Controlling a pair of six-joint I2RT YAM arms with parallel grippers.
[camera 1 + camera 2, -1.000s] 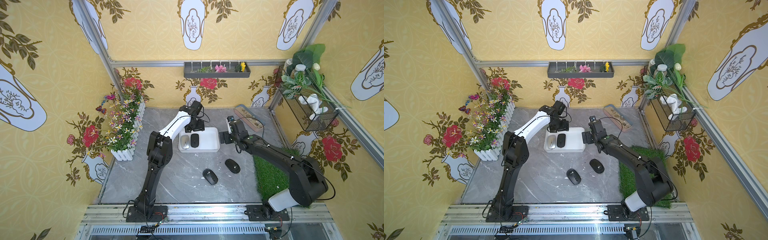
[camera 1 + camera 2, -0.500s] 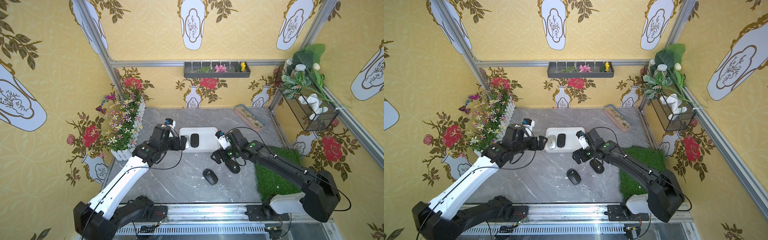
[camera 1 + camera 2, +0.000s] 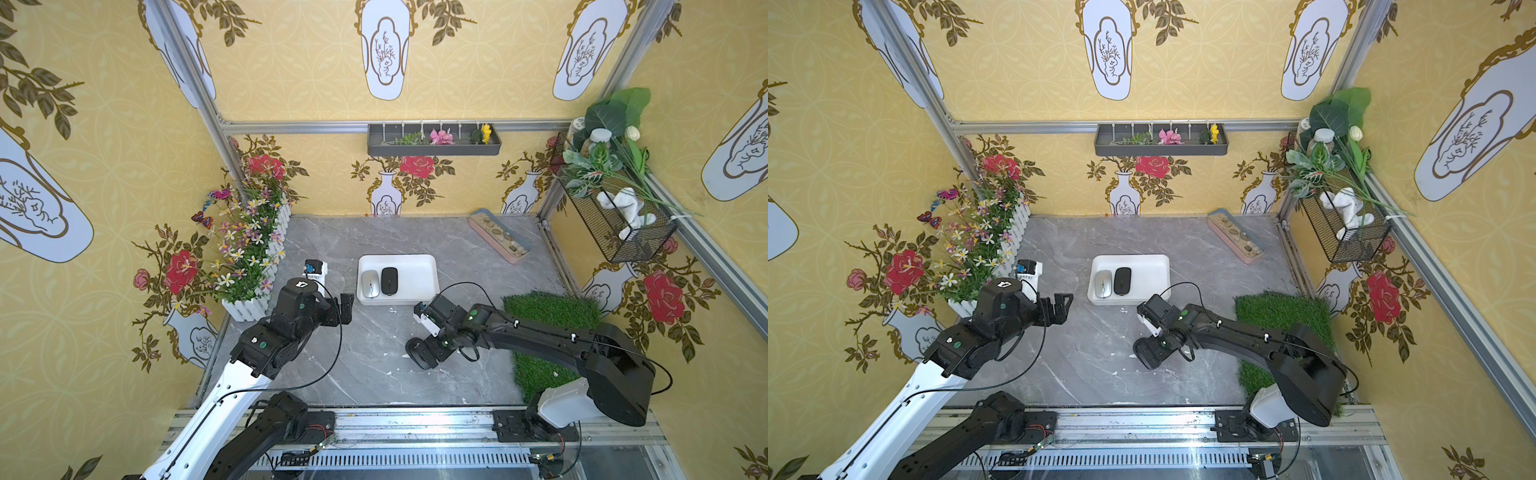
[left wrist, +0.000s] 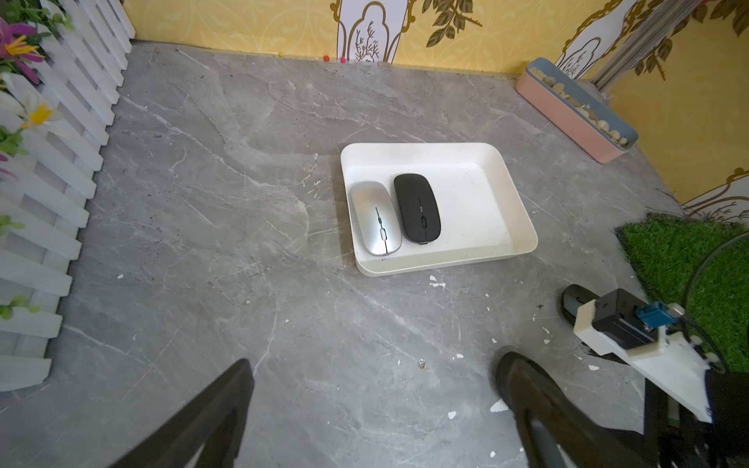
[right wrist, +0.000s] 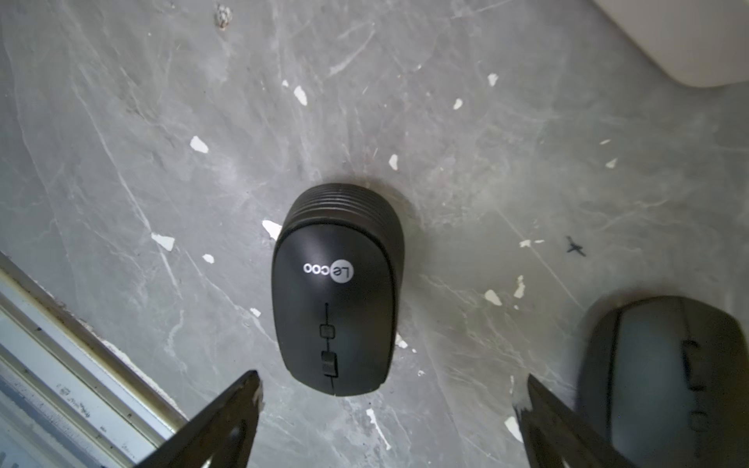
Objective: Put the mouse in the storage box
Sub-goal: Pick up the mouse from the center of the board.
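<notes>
Numbering four mice (image 4: 417, 208), one storage box (image 4: 474, 202)

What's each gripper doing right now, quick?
Left gripper: open, holding nothing.
Right gripper: open, poised at the black mouse, not gripping it.
</notes>
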